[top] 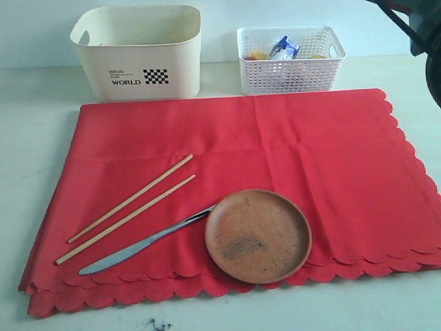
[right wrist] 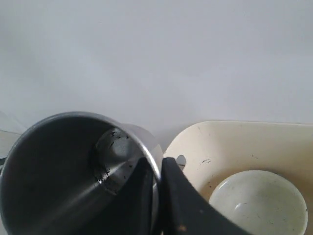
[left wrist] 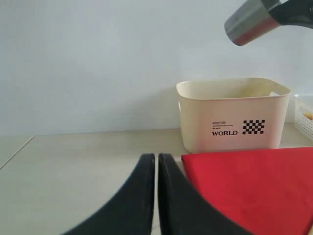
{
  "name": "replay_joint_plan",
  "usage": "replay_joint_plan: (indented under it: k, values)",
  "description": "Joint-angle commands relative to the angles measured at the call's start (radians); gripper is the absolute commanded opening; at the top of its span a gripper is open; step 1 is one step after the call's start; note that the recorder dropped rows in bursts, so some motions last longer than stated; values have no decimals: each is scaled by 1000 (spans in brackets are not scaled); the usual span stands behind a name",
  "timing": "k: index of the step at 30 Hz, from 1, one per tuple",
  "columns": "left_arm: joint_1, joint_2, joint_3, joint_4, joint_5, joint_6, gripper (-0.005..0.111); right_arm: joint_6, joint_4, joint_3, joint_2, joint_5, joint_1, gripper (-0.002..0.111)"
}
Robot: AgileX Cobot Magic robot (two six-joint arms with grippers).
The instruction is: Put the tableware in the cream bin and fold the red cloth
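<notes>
The right gripper [right wrist: 156,164] clamps the rim of a shiny steel cup [right wrist: 54,171] over the large cream plastic bin [right wrist: 234,142], where a pale white bowl [right wrist: 259,200] sits. The left gripper [left wrist: 156,159], pinched together and empty, hovers beside the bright red cloth [top: 310,152] bearing wooden chopsticks [top: 131,198], silver knife [top: 138,247], round brown plate [top: 258,236].

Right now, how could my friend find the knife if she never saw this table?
Find the big red cloth. Near its scalloped front edge sits a round brown plate, with the knife just left of it. It is the only shiny silver thing lying there; the two chopsticks beside it are pale wood.
</notes>
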Motion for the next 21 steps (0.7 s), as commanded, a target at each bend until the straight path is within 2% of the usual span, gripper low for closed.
replay_joint_plan:
  k: [1,8,21]
  values:
    - [-4,-6,0,-6,1,-3,5,29,7,2,-6,19,5,0]
    - [-4,-6,0,-6,1,-3,5,32,-21,2,-16,60,10,0]
    - [-4,-6,0,-6,1,-3,5,-12,-45,32,-16,-137,68,0]
